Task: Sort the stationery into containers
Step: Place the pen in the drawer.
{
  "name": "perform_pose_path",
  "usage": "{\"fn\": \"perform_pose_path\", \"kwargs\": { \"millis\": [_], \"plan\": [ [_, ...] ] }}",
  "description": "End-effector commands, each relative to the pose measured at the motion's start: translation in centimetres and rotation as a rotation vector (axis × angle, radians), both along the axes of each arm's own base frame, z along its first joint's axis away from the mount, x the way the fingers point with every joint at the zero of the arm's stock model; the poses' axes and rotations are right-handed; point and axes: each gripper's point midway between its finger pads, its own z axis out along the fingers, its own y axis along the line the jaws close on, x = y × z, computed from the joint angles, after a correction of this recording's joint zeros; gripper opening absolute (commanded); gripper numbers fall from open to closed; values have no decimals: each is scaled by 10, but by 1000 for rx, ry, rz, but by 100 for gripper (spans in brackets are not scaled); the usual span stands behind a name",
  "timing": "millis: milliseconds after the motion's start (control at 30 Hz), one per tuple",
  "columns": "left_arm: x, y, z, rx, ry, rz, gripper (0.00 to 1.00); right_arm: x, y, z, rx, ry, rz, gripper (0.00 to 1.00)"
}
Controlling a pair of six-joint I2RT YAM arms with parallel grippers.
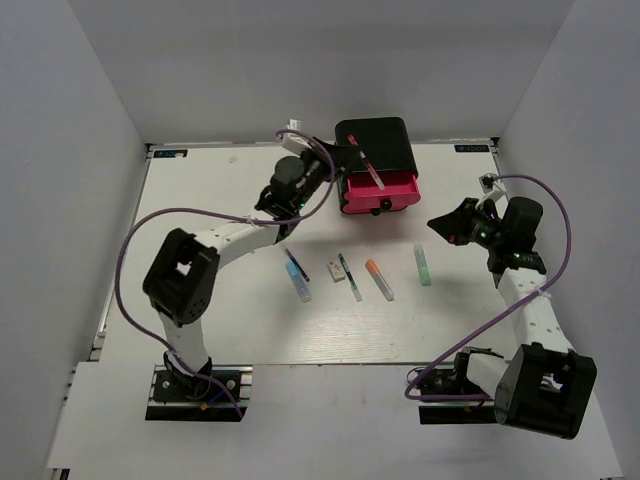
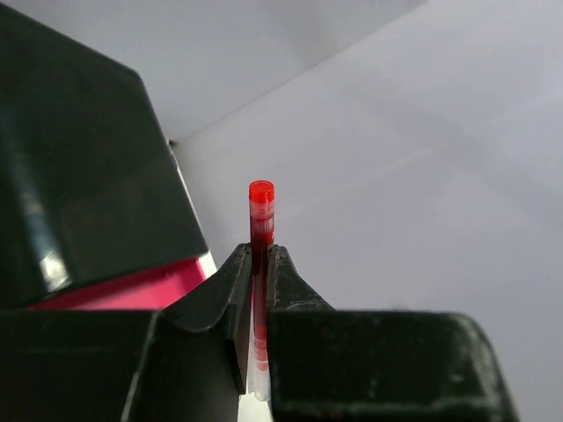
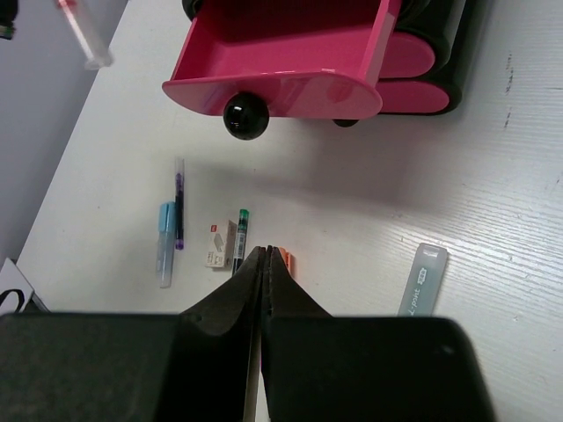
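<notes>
Top cam first: the left gripper (image 1: 357, 156) is hanging by the front of the black cabinet (image 1: 385, 135) and pinching the red-white pen (image 1: 376, 178); the pen is slanting down and seems to be over the pulled-out top pink drawer (image 1: 395, 190), though the height is hard to judge from up here. The rest of the stationery is lying in a loose row on the table (image 1: 200, 300): the light blue pen (image 1: 299, 285) with a dark pen (image 1: 296, 264) right against it, then the white eraser block (image 1: 335, 270), a green-tipped dark pen (image 1: 349, 277), the orange-capped pen (image 1: 379, 281) and the pale green pen (image 1: 423, 264). The right gripper (image 1: 434, 222) is hovering just right of that row. Left wrist cam: the jaws are clamping the pen's barrel, its red end poking up past the fingertips; the cabinet and a sliver of pink drawer are sitting off to the left. Right wrist cam: the fingers are pressing together with nothing between them, pointing nearly level, their tips showing near the orange cap in this view; the two lower drawers (image 3: 409, 92) are sitting pushed in.
</notes>
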Motion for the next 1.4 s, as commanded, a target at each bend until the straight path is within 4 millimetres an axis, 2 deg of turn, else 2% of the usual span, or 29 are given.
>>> {"fn": "perform_pose_path", "kwargs": {
  "millis": [0, 33, 67, 100, 200, 233, 267, 300, 367, 467, 600, 733, 767, 800, 833, 867, 933, 1000, 1033, 1067, 1167, 1300, 1367],
  "plan": [
    [11, -4, 62, -136, -172, 122, 0, -1, -2, 11, -2, -62, 7, 0],
    [12, -12, 55, -113, -156, 141, 0, -1, -3, 12, -3, -68, 6, 0],
    [19, -21, 40, -71, -151, 152, 0, -1, -5, 12, 1, -65, 1, 0],
    [21, -25, 48, -76, -169, 163, 0, -1, -5, 12, 2, -67, 0, 0],
    [27, -34, 42, -37, -182, 210, 0, -2, -7, 13, 11, -68, 0, 0],
    [30, -39, 32, -16, -169, 229, 0, -2, -7, 14, 14, -71, 0, 0],
    [30, -45, 31, 5, -166, 234, 0, -2, -8, 14, 16, -70, -2, 0],
    [35, -40, 31, 19, -157, 272, 0, -1, -10, 15, 16, -75, -8, 0],
    [39, -46, 14, 57, -140, 291, 0, -3, -9, 16, 26, -72, -2, 0],
    [46, -47, 10, 82, -143, 314, 0, -3, -11, 15, 35, -69, -3, 0],
    [41, -57, -2, 145, -121, 295, 0, -2, -15, 17, 33, -76, -13, 0],
    [34, -67, -24, 242, -106, 273, 2, -2, -17, 17, 38, -72, -18, 0],
    [35, -66, -21, 245, -102, 283, 2, -3, -17, 17, 36, -75, -17, 0],
    [37, -65, -21, 264, -100, 294, 4, -3, -17, 17, 37, -75, -19, 0],
    [34, -72, -29, 283, -87, 280, 10, -2, -18, 16, 41, -69, -20, 0],
    [35, -72, -26, 294, -96, 282, 13, -2, -18, 18, 39, -76, -22, 0],
    [31, -78, -33, 320, -91, 262, 13, -2, -20, 17, 40, -73, -26, 0],
    [27, -83, -34, 332, -83, 251, 21, -2, -22, 16, 38, -72, -33, 0],
    [27, -83, -39, 347, -73, 248, 26, -2, -22, 16, 41, -70, -32, 0],
    [25, -83, -41, 356, -63, 261, 40, -1, -23, 16, 41, -70, -37, 0],
    [22, -85, -45, 376, -60, 270, 65, -2, -25, 16, 45, -69, -38, 0],
    [16, -82, -23, 386, -103, 279, 83, -2, -26, 16, 50, -70, -41, 0],
    [14, -79, -12, 374, -121, 283, 84, -2, -26, 16, 49, -72, -40, 0]
  ]
}}
